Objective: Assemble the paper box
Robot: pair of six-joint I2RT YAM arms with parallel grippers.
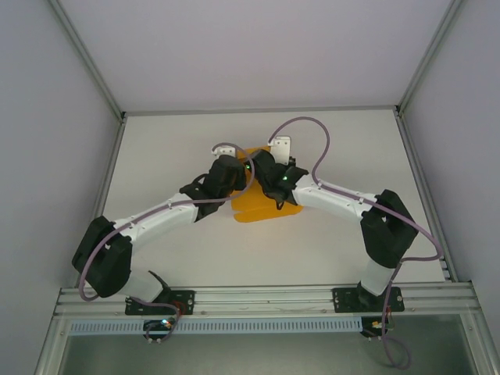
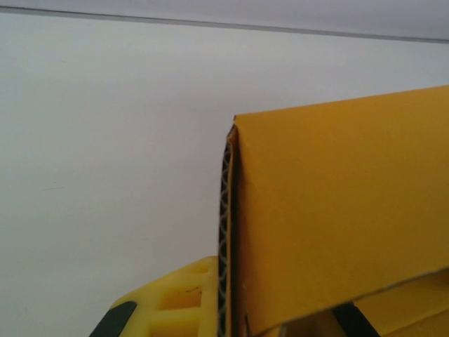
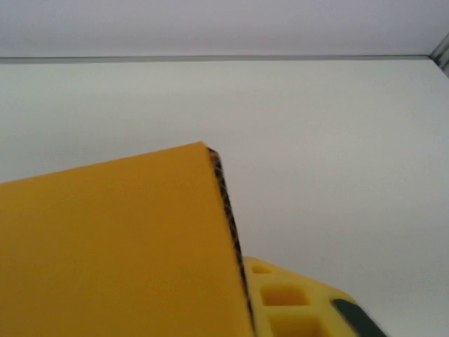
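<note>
Top external view shows you both arms bent inward like elbows, their white forearm links rising from the near edge of the table and meeting over the paper box. The box is an orange sheet, partly folded, held up above mid-table. Its rounded near flap pokes out flat below the wrists, and a small strip of it shows beyond them.

Your left gripper comes at the box from its left side, wrist turned toward the centre. Your right gripper mirrors it from the box's right side, and the two black wrist bodies almost touch above the box.

In the left wrist view a raised orange panel stands just right of the yellow finger, with its corrugated edge running down against that finger's inner face. The left fingers are closed, pinching this panel.

In the right wrist view a tilted orange panel covers the left half, its corrugated edge touching the inner side of the yellow finger. The other finger is hidden behind the card, so you cannot tell whether the right fingers are clamped or parted.
</note>
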